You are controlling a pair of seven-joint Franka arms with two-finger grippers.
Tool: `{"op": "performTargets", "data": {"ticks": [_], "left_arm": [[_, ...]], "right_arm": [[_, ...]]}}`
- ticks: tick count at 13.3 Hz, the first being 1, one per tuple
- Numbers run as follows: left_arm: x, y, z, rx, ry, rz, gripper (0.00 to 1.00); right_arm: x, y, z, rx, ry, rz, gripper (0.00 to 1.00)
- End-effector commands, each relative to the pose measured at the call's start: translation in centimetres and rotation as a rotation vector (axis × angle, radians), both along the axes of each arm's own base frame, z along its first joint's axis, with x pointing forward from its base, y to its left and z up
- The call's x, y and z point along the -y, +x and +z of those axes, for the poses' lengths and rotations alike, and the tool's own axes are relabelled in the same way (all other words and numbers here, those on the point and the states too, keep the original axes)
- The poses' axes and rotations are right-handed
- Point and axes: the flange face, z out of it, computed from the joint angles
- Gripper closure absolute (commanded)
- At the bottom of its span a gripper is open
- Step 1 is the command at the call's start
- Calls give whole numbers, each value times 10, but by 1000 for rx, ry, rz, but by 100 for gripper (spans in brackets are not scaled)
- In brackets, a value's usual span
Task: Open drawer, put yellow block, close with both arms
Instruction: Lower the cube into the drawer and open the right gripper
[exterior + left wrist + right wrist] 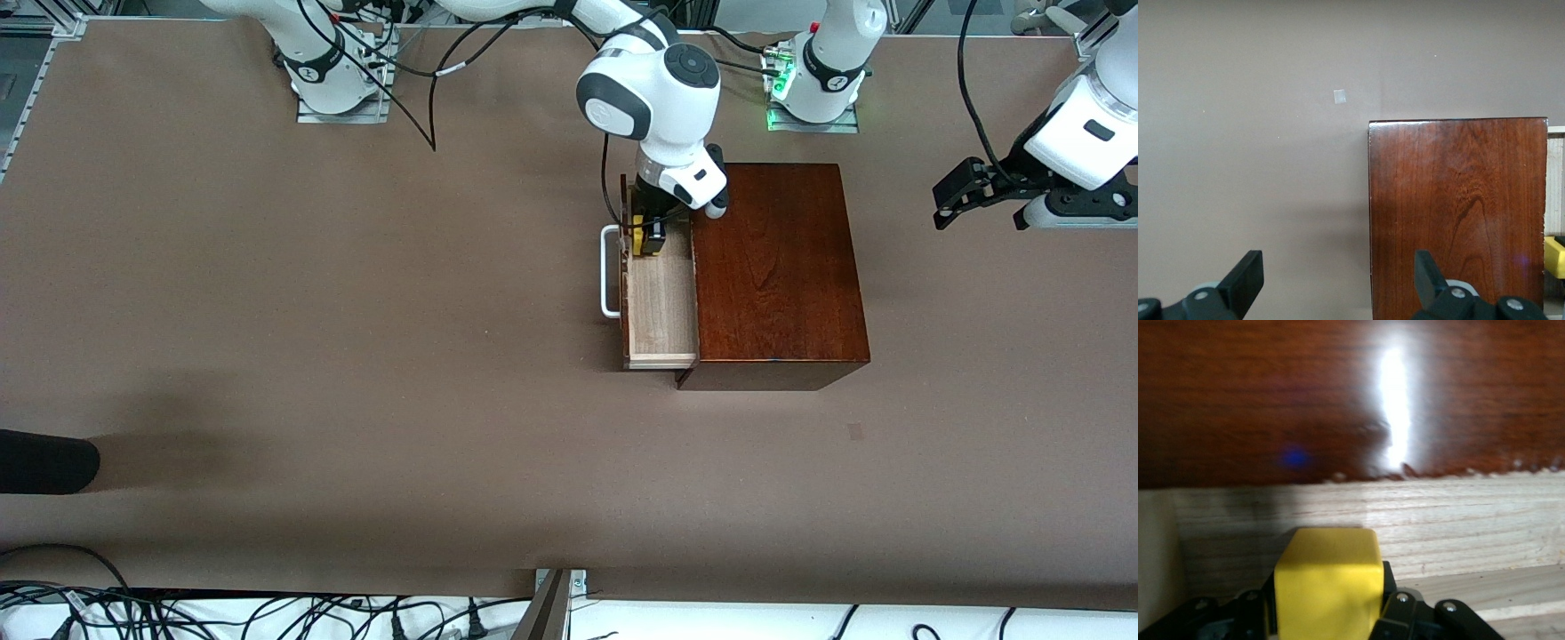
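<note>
The drawer (pixel 662 311) stands pulled out of the dark-brown box (pixel 778 267), its white handle (pixel 610 271) toward the right arm's end of the table. My right gripper (pixel 647 236) is shut on the yellow block (pixel 646 242) and holds it low inside the drawer's end farthest from the front camera. In the right wrist view the block (pixel 1328 583) sits between the fingers, close to the tray's pale wall (pixel 1438 527). My left gripper (pixel 944 206) waits open and empty in the air at the left arm's end of the table; its view shows the box (pixel 1458 213) and a sliver of the block (pixel 1555 257).
A small pale patch (pixel 854 431) lies on the brown table nearer the front camera than the box. A black object (pixel 44 460) juts in at the right arm's end. Cables run along the table's near edge and by the right arm's base.
</note>
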Motion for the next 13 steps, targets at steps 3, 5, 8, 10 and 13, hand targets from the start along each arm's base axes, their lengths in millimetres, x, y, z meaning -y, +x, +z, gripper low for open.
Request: {"op": "performTargets", "data": {"ticks": [3,5,8,10,13], "left_arm": [[8,4,7,11,-8,-13,0],[8,4,7,11,-9,-11,0],[8,4,6,8,-21,-11,0],[9,6,6,-1,-21,-17,0],[21,0,0,-63,-15,-43,0]], "right_arm": [[-2,9,-16,12,5,23,80],[-2,12,-16,19,19,20,0],[1,13,4,17,19,3,0],[11,20,57,30,38,-29,0],[65,64,155,79,98,-125,0]]}}
